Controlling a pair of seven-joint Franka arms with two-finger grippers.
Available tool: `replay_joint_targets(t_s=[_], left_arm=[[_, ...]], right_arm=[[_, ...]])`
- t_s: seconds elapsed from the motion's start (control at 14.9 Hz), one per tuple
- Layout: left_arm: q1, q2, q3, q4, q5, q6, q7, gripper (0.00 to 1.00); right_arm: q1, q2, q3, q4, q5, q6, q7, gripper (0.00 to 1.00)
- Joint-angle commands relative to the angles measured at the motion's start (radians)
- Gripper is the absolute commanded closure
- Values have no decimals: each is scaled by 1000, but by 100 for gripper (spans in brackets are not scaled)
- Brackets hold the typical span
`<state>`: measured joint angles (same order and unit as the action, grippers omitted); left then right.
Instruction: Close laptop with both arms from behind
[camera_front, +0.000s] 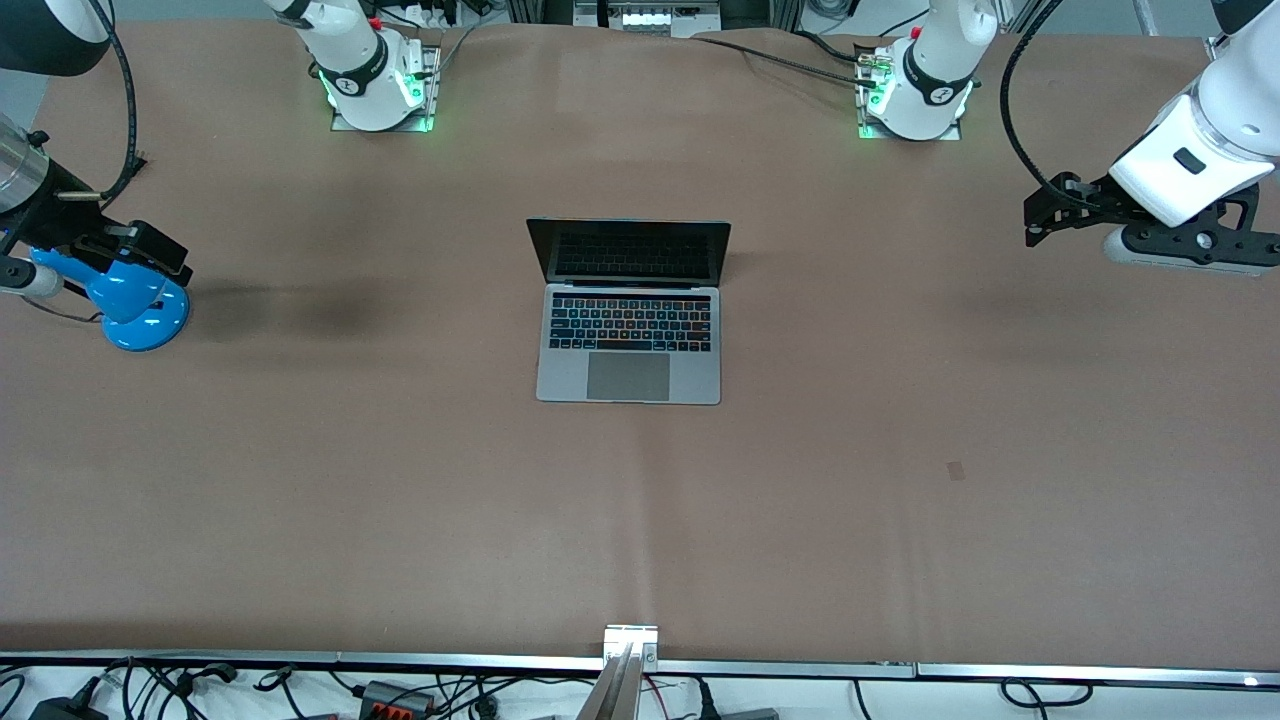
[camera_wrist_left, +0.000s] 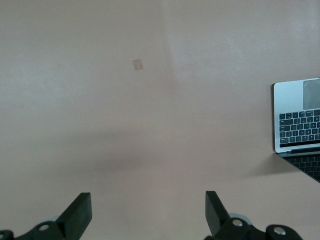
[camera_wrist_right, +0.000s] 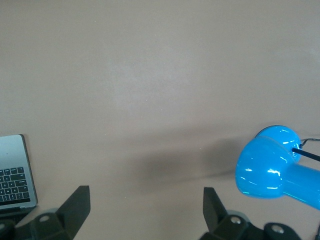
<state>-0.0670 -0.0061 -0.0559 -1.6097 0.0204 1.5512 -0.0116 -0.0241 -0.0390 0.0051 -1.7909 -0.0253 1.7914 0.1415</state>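
Note:
The silver-grey laptop (camera_front: 629, 335) stands open in the middle of the table, its black screen upright and facing the front camera. It also shows in the left wrist view (camera_wrist_left: 297, 122) and the right wrist view (camera_wrist_right: 15, 172). My left gripper (camera_front: 1036, 222) hangs open and empty over bare table toward the left arm's end, well apart from the laptop; its jaws stand wide apart (camera_wrist_left: 148, 200). My right gripper (camera_front: 165, 255) hangs open and empty toward the right arm's end, over the table beside the lamp, its jaws wide apart too (camera_wrist_right: 146, 195).
A blue desk lamp (camera_front: 140, 310) stands at the right arm's end of the table, close under the right gripper, and shows in the right wrist view (camera_wrist_right: 270, 167). A small dark patch (camera_front: 956, 470) lies on the brown table cover. The arm bases (camera_front: 375, 85) stand along the top.

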Motion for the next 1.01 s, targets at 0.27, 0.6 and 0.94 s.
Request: replay_joint_targets(t_s=[0.27,0.6,0.94], left_arm=[[6,-3,1,14,-17,-17,19,0],[4,55,1,13,-19,-23,13,0],[9,94,2,14,-17,-83,27,48]], right_arm=[[-16,-48,22,-28,-2,5,16,0],[-17,-48,38,-35,48,-3,1,0],[-16,-50,38,-35,76,-44,-1,99]])
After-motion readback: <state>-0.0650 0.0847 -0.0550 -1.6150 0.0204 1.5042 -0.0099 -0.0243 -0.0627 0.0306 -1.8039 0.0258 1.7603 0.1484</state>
